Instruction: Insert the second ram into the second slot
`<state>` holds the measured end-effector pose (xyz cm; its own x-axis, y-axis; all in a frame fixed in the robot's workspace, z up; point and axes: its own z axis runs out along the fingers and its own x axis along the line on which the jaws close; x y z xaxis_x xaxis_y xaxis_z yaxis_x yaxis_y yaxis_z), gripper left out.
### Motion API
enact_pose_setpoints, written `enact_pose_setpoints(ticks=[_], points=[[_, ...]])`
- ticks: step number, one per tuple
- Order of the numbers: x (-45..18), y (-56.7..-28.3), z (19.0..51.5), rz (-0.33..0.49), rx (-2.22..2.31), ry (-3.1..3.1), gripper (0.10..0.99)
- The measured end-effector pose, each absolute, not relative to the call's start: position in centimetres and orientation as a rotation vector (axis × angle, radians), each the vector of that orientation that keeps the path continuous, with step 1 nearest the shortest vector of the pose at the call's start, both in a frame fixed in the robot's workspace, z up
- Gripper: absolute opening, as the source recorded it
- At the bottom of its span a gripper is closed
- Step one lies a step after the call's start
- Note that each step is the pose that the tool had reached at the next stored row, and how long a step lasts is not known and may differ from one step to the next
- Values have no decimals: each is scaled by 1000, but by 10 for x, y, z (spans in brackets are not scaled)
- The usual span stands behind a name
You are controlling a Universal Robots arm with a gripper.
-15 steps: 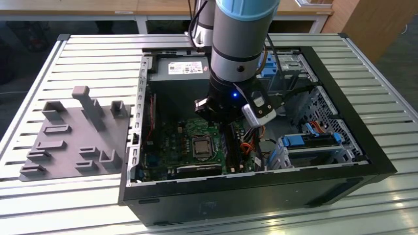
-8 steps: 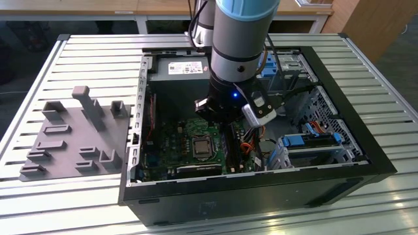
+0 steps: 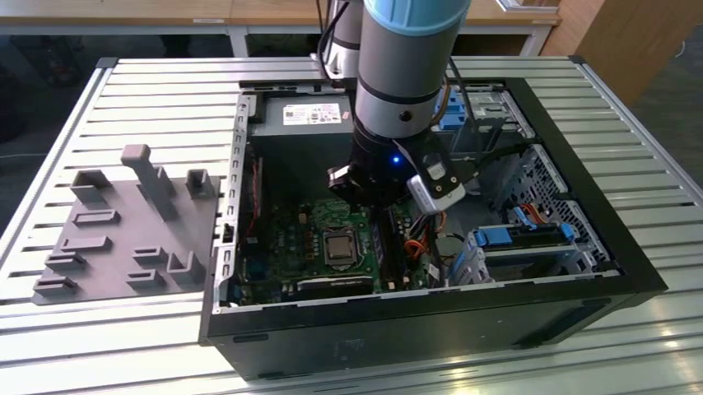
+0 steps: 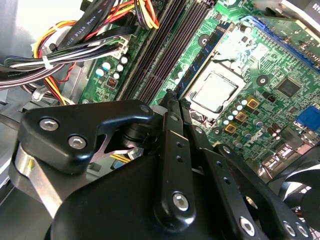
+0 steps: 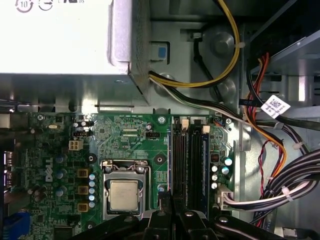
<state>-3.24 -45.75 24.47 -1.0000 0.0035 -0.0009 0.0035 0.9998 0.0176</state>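
the gripper (image 5: 170, 212) hung low inside the open computer case (image 3: 615, 271), right over the memory slots (image 5: 189, 165) beside the cpu (image 5: 124, 195), placed for seating. whether its fingers were closed, i couldn't tell. the second ram (image 5: 205, 167) appeared to stand in a slot, its long axis along the slot row, one end toward the power supply (image 5: 65, 40).
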Motion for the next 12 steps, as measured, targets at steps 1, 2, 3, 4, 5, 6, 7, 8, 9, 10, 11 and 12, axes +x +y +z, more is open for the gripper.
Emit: enact_pose_setpoints(ticks=[1,2,3,4,5,6,7,8,9,10,11,12], points=[[-32,-457,246,28,5,3141,133],[-32,-457,246,28,5,3141,133],[-32,-457,246,28,5,3140,133],[-32,-457,246,29,5,3140,133],[-32,-457,246,29,5,3140,133],[-32,-457,246,30,5,3141,133],[-32,-457,246,31,5,3141,133],[-32,-457,246,33,5,3141,133],[-32,-457,246,36,5,3141,133],[-32,-457,246,39,5,3140,133],[-32,-457,246,41,6,3140,133],[-32,-457,246,41,6,3140,133]])
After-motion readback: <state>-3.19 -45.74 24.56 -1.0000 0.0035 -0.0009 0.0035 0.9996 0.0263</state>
